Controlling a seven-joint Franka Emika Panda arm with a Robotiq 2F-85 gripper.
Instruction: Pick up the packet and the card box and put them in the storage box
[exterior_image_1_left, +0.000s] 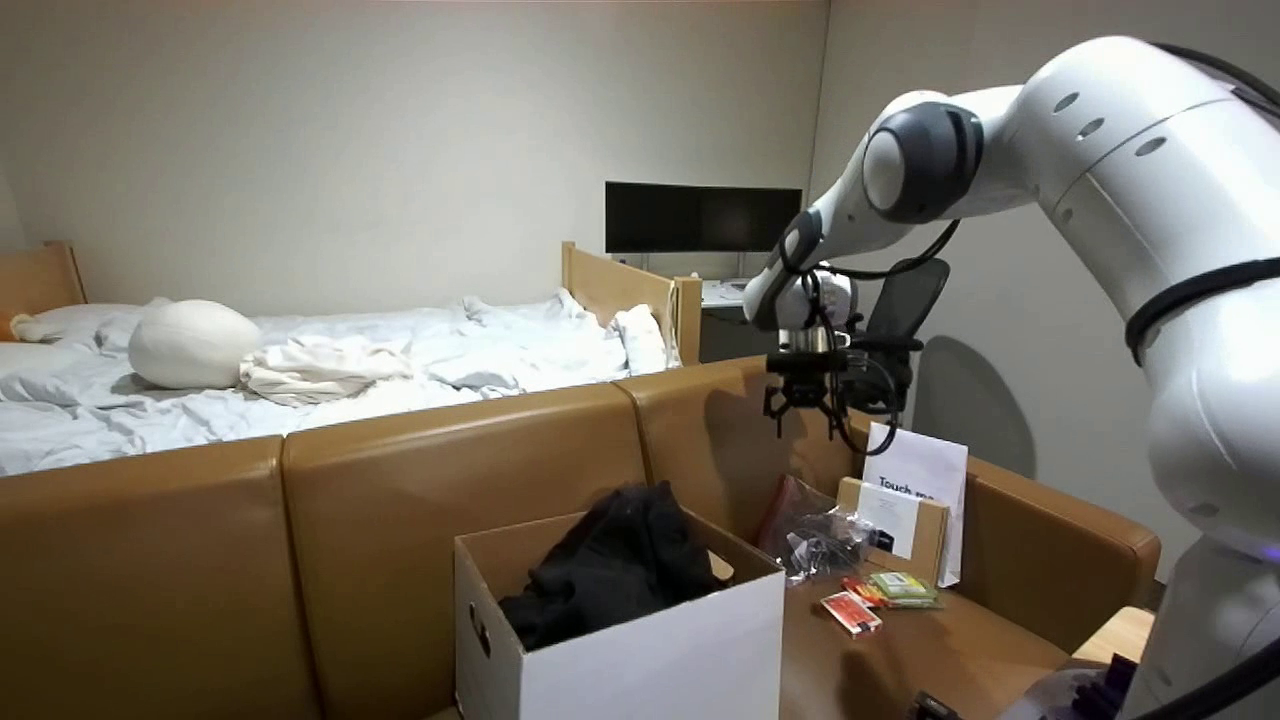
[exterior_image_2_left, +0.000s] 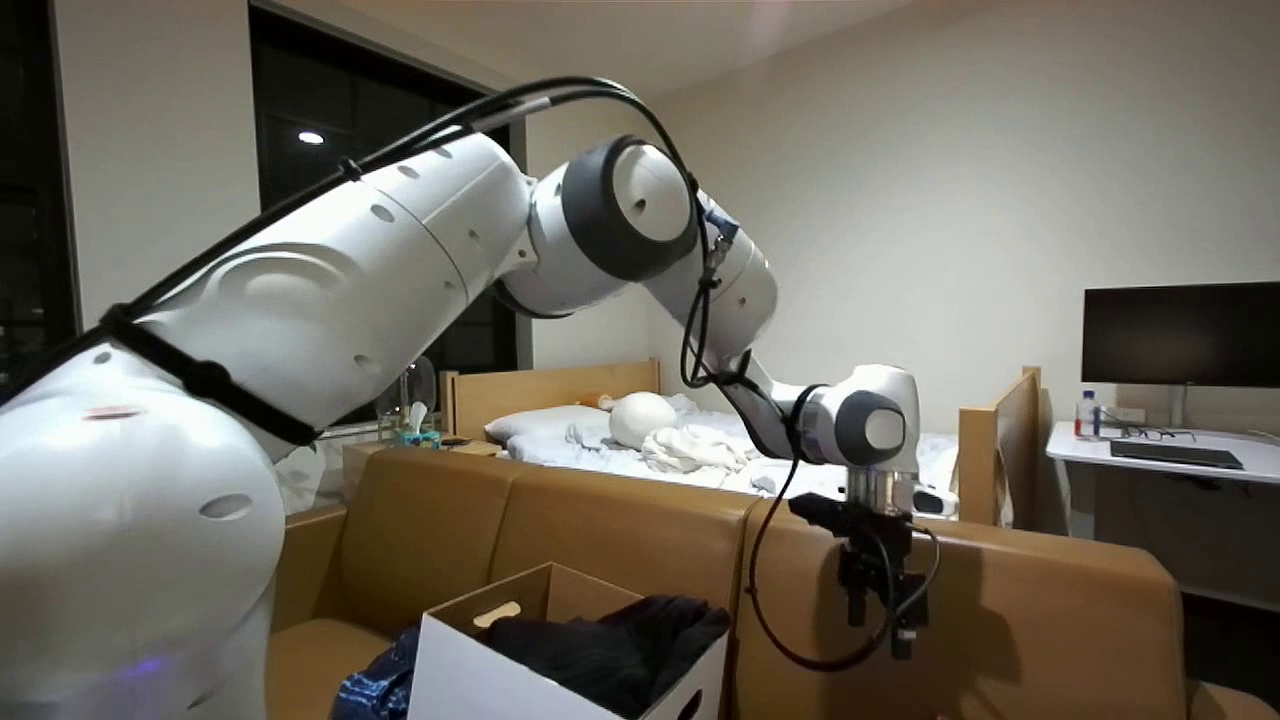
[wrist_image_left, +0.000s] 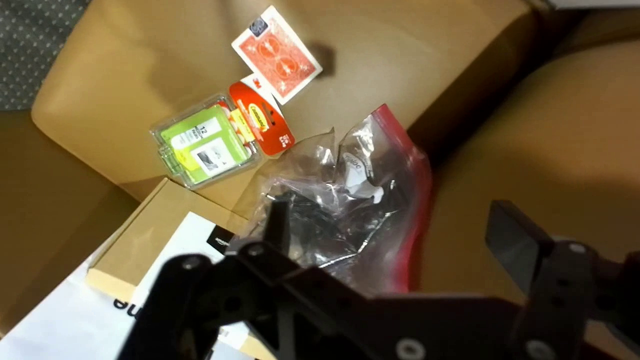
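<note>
Nearest, the storage box (exterior_image_1_left: 650, 672) is standing open-topped. Beyond, on the sofa seat (exterior_image_1_left: 950, 648), the card box (exterior_image_1_left: 852, 613) is lying flat, probably light and stiff, inviting a pinch across its width. Nearer the seat's end edge, the packet (exterior_image_1_left: 904, 589) is lying, likely slick; its green body is promising firmer hold than its red tab. Above, the gripper (exterior_image_1_left: 805, 428) is hanging spread, holding nothing.

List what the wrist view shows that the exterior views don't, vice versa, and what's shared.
Wrist view only: a dotted grey surface past the edge of the sofa, and readable "Command" lettering on the packet.
Exterior views only: the black cloth in the storage box, the bed and the monitor.
Shared: gripper and sofa; the card box and packet show in an exterior view too.
</note>
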